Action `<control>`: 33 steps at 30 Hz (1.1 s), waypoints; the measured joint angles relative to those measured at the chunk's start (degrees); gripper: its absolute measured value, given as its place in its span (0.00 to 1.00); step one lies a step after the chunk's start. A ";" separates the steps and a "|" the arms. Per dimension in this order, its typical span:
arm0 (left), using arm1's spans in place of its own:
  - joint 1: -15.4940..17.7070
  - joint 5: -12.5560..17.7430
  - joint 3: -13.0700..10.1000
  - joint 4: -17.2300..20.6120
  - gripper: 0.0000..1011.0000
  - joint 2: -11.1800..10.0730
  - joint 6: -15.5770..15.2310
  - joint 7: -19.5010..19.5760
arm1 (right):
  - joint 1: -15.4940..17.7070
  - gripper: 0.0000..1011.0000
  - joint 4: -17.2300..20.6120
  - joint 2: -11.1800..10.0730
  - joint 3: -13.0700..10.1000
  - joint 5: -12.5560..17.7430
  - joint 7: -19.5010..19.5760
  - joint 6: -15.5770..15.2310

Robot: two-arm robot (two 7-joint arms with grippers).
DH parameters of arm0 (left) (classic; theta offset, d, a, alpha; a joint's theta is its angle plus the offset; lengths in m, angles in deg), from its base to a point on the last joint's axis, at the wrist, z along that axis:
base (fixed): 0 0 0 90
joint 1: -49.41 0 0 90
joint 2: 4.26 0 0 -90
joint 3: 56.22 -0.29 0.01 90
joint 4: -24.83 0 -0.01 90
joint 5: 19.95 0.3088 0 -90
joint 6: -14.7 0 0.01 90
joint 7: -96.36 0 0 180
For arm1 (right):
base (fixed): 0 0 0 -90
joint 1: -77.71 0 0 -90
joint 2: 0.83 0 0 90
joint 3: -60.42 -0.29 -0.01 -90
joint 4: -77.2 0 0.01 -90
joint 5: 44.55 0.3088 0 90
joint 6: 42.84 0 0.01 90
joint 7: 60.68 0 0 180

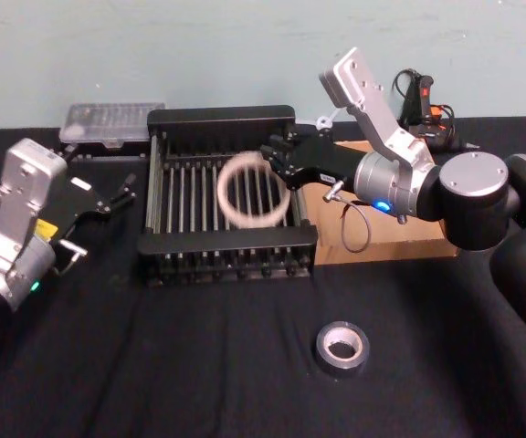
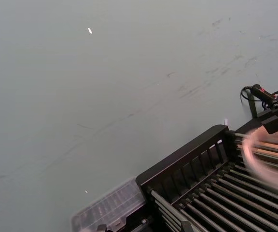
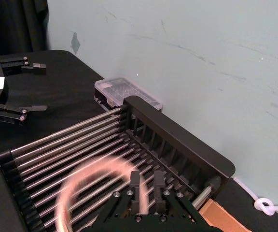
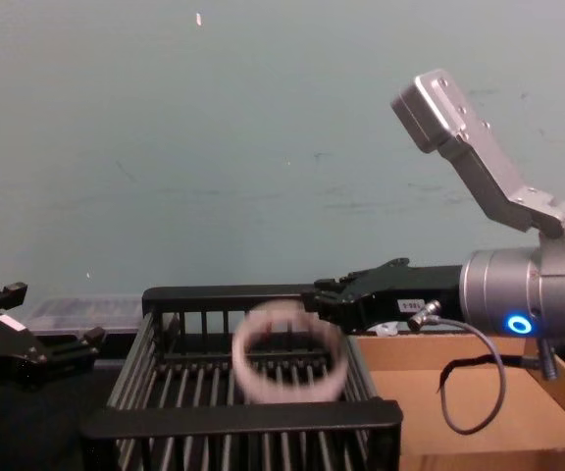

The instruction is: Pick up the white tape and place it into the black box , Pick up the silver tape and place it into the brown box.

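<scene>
Overhead first: the right gripper (image 1: 277,157) reaches across the black box (image 1: 222,117), its fingers apart, and the white tape (image 1: 255,190) shows blurred against the crate's bars just beside the fingertips; I cannot tell whether it touches them. The silver tape (image 1: 341,349) lies flat on the dark table (image 1: 153,365), well in front of the crate. The brown box (image 1: 391,239) sits against the crate's right side, under the right arm. The left gripper (image 1: 121,192) hangs at the crate's left, fingers spread, holding nothing, near a clear plastic case (image 1: 112,123).

Left wrist view: the crate's far rim (image 2: 187,157), the clear case beyond it, and the pale smear of the tape (image 2: 269,154).

Right wrist view: barely parted fingers (image 3: 135,186) over the slatted floor, the blurred ring (image 3: 95,186) below them.

Chest view: the ring (image 4: 292,353) is in mid-air over the crate (image 4: 243,420), the right gripper (image 4: 327,297) just beside its upper edge.
</scene>
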 joint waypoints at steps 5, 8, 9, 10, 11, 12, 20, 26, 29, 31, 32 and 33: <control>0.00 0.00 0.00 0.00 0.99 0.00 0.00 0.00 | 0.02 0.30 0.03 -0.02 0.00 0.00 0.00 -0.03; 0.00 0.00 0.00 0.00 0.99 0.00 0.00 0.00 | 0.04 0.39 0.05 -0.04 0.00 0.01 0.00 -0.04; 0.00 0.00 0.00 0.00 0.99 0.00 0.00 0.00 | 0.04 0.44 0.05 -0.05 0.00 0.01 0.00 -0.04; 0.00 0.00 0.00 0.00 0.99 0.00 0.00 0.00 | 0.04 0.45 0.06 -0.05 0.00 0.01 0.00 -0.05; 0.00 0.00 0.00 0.00 0.99 0.00 0.00 0.00 | 0.04 0.52 0.07 -0.05 0.00 0.01 0.00 -0.06; 0.00 0.00 0.00 0.00 0.99 0.00 0.00 0.00 | 0.04 0.52 0.08 -0.05 0.00 0.02 0.00 -0.06; 0.00 0.00 0.00 0.00 0.99 0.00 0.00 0.00 | 0.04 0.78 0.10 -0.06 0.00 0.04 0.00 -0.07; 0.00 0.00 0.00 0.00 0.99 0.00 0.00 0.00 | 0.04 0.95 0.10 -0.06 0.00 0.07 0.00 -0.07; 0.00 0.00 0.00 0.00 0.99 0.00 0.00 0.00 | 0.04 0.99 0.10 -0.05 0.00 0.08 0.00 -0.07; 0.00 0.00 0.00 0.00 0.99 0.00 0.00 0.00 | 0.04 0.99 0.10 -0.06 0.00 0.09 0.00 -0.07; 0.00 0.00 0.00 0.00 0.99 0.00 0.00 0.00 | 0.04 0.99 0.10 -0.06 0.00 0.09 0.00 -0.07; 0.00 0.00 0.00 0.00 0.99 0.00 0.00 0.00 | 0.04 0.99 0.10 -0.05 0.00 0.09 0.00 -0.07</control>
